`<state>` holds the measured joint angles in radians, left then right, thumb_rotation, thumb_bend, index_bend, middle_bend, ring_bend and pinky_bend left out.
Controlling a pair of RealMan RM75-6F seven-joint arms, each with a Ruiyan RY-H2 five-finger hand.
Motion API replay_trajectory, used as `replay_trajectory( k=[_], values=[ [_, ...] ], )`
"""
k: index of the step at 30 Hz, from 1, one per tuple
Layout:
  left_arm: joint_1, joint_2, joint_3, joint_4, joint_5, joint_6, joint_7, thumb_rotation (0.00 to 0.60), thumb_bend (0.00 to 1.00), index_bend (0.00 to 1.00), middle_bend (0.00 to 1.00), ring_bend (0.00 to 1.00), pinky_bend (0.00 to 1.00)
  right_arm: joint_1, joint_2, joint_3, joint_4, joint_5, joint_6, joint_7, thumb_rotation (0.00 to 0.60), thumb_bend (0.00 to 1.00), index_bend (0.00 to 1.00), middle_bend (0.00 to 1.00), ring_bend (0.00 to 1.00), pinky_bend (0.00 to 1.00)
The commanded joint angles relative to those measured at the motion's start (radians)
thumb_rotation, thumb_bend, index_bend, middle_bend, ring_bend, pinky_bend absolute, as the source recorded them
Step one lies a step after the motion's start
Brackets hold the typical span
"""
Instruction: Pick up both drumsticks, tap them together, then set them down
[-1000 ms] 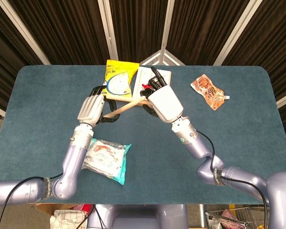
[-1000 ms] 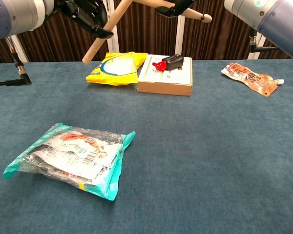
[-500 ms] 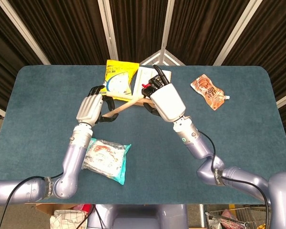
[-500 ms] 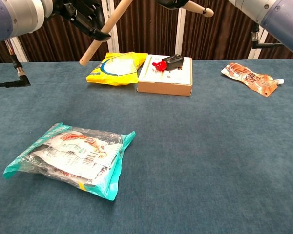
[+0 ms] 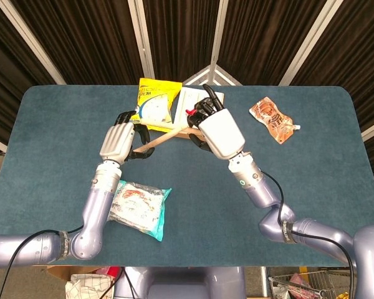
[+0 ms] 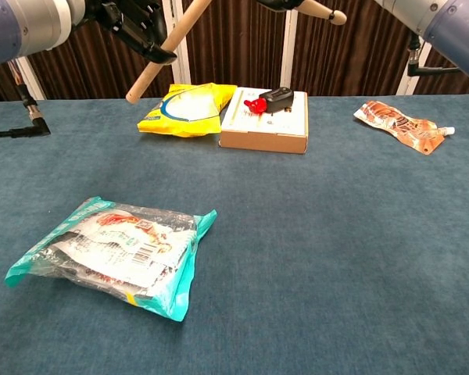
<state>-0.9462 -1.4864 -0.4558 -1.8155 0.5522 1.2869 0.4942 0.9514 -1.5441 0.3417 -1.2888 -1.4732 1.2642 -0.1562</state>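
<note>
From the head view, my left robot hand (image 5: 118,141) is wrapped around one drumstick (image 5: 162,139), which runs up and to the right from my knuckles toward my right robot hand (image 5: 219,131); both hands are raised above the blue counter (image 5: 311,187), close together in front of the cardboard box (image 5: 193,99) and the yellow bag (image 5: 154,103). My right robot hand has its fingers curled under, and its broad white back hides whatever they hold, so from here I can't see the second stick at all. To tap well, I think I should keep both grips firm but near the butt ends, bring the free lengths across each other lightly, and stay high enough that neither stick clips the box or the bag below. The chest view fills in what the head view hides: the second drumstick (image 6: 322,10) pokes out at the top edge with its rounded tip to the right, so my right hand is evidently gripping it, though the hand itself is mostly cut off by the frame. It also shows the butt of the left drumstick hanging down past my dark fingers (image 6: 141,31), and the two sticks seem apart, though I can't be sure since their upper parts leave the frame. This low view also shows the red and black clip (image 6: 267,100) lying on the box, the snack packet (image 6: 113,254) up close, and the orange pouch (image 6: 400,123) far right.
</note>
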Motion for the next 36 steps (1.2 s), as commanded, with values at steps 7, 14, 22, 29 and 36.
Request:
replay_trajectory(
  k=[7,14,22,29,36],
  values=[
    [-0.009,-0.003,-0.004,-0.011,0.005,0.002,0.006,0.6,0.38,0.63,0.6,0.09,0.0,0.0,-0.004,-0.003,-0.001,0.001,-0.001,0.0,0.6,0.43,0.75,0.66,0.37,0.01],
    [-0.013,-0.002,-0.002,-0.014,0.0,0.009,0.021,0.6,0.38,0.63,0.6,0.09,0.0,-0.002,-0.006,-0.006,-0.002,-0.001,0.001,-0.001,0.6,0.43,0.75,0.66,0.37,0.01],
    [0.003,0.023,0.015,-0.033,0.009,-0.009,0.016,0.6,0.38,0.63,0.6,0.09,0.0,-0.009,-0.007,-0.009,0.003,0.005,0.004,0.001,0.6,0.43,0.75,0.66,0.37,0.01],
    [0.097,0.129,0.111,-0.056,0.132,-0.057,-0.051,0.6,0.38,0.63,0.6,0.09,0.0,-0.042,-0.006,-0.023,0.048,0.034,0.002,0.027,0.6,0.43,0.75,0.66,0.37,0.01],
    [0.187,0.224,0.216,0.049,0.277,-0.088,-0.106,0.6,0.38,0.64,0.6,0.09,0.0,-0.082,-0.021,-0.088,0.158,-0.048,0.075,0.061,0.6,0.44,0.75,0.66,0.37,0.01]
  ],
)
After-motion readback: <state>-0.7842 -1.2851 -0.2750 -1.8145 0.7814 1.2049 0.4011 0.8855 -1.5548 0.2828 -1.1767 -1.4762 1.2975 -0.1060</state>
